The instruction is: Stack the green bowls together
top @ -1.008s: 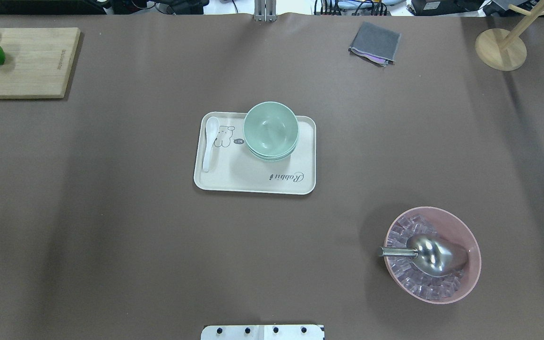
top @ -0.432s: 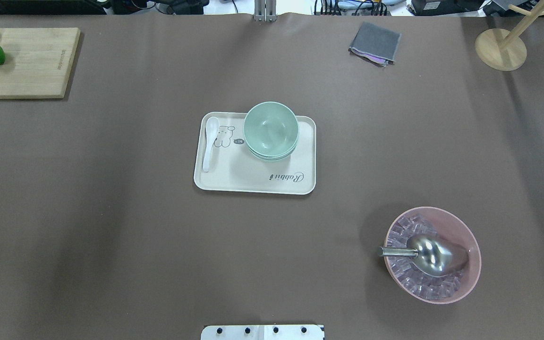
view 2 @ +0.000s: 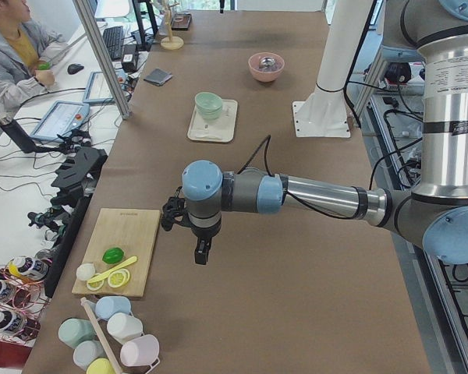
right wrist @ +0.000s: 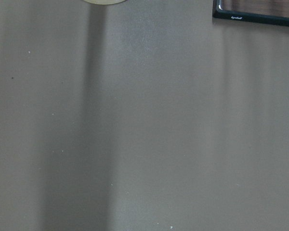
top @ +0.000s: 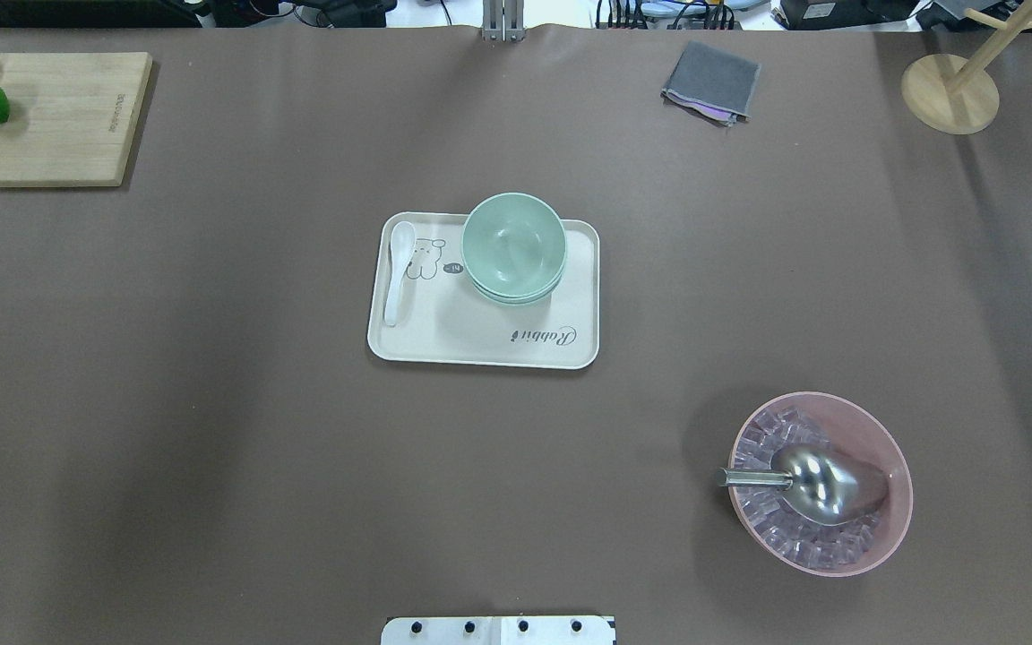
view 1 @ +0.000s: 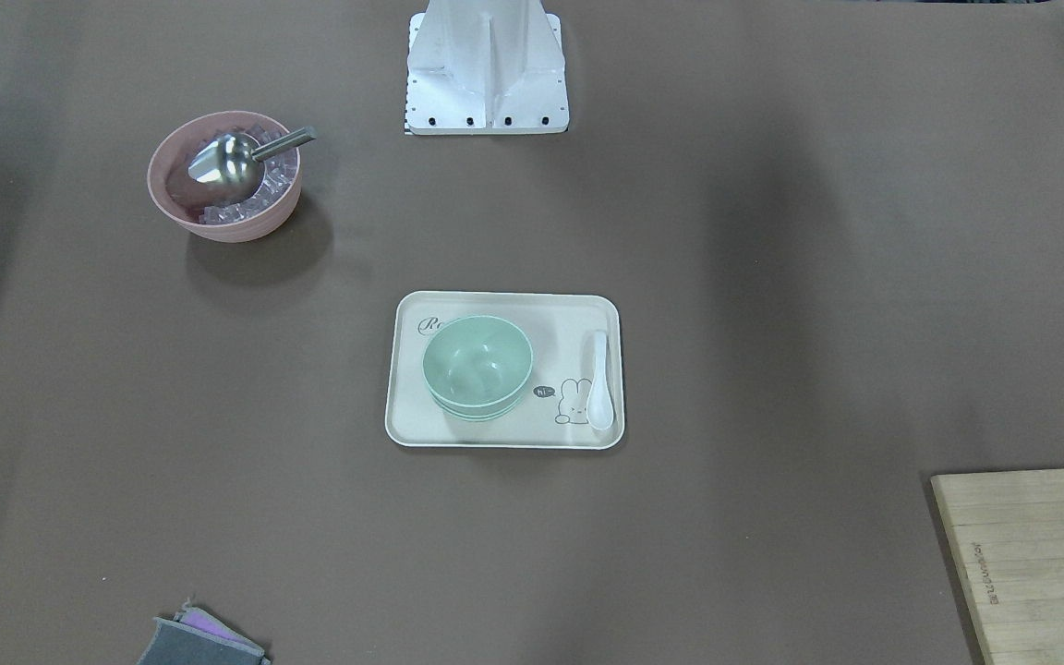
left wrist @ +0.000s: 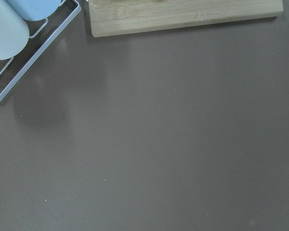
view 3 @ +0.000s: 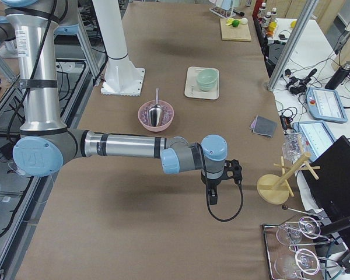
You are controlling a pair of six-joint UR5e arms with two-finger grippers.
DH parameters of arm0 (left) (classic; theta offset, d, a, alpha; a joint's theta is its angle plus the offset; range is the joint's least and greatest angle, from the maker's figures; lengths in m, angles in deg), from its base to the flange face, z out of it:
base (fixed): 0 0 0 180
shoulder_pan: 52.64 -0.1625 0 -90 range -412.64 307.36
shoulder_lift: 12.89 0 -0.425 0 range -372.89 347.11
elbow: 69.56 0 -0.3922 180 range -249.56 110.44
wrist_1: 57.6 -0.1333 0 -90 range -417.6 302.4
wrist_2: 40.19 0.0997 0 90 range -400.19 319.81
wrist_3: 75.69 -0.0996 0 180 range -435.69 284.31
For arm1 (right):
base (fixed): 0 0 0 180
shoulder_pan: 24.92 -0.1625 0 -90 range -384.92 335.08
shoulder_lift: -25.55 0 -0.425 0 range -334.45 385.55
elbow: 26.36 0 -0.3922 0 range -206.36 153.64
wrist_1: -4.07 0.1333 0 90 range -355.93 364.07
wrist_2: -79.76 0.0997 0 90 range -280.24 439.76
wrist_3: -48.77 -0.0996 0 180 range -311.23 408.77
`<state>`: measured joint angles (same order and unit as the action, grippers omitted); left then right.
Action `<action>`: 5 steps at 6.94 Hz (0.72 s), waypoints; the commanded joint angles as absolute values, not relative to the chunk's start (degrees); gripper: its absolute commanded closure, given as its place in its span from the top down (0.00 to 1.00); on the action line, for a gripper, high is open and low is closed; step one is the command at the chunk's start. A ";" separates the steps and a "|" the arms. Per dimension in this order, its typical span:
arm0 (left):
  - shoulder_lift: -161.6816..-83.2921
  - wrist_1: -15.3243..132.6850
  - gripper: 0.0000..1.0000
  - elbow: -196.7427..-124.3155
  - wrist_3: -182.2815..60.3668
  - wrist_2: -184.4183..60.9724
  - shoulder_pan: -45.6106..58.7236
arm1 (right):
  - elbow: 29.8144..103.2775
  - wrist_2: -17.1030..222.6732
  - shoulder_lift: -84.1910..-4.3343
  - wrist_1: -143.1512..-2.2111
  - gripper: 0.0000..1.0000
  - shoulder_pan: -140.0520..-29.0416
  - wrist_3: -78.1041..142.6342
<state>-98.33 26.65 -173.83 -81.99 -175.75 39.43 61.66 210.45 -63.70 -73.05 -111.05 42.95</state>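
The pale green bowls [top: 514, 246] sit nested in one stack on the far right part of the cream tray [top: 480, 345] at the table's middle; the stack also shows in the front view [view 1: 477, 365] and in both side views [view 2: 208, 103] [view 3: 207, 77]. My left gripper [view 2: 203, 253] hangs over bare table near the cutting board, far from the stack. My right gripper [view 3: 213, 195] hangs over bare table near the wooden stand. Both show only in the side views, so I cannot tell whether they are open or shut.
A white spoon [top: 398, 273] lies on the tray's left. A pink bowl with ice and a metal scoop [top: 821, 484] stands front right. A cutting board with fruit [top: 50, 116] is far left, a grey cloth [top: 711, 81] and a wooden stand [top: 950, 90] far right.
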 commanded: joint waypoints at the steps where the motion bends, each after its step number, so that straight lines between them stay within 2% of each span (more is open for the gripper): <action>1: -97.36 26.78 0.99 -174.50 -82.37 -175.80 39.56 | 64.78 210.46 -66.47 -73.02 1.00 -111.05 42.97; 5: -97.18 26.86 0.99 -175.12 -82.46 -175.80 39.65 | 64.43 210.28 -65.95 -73.10 1.00 -111.05 42.88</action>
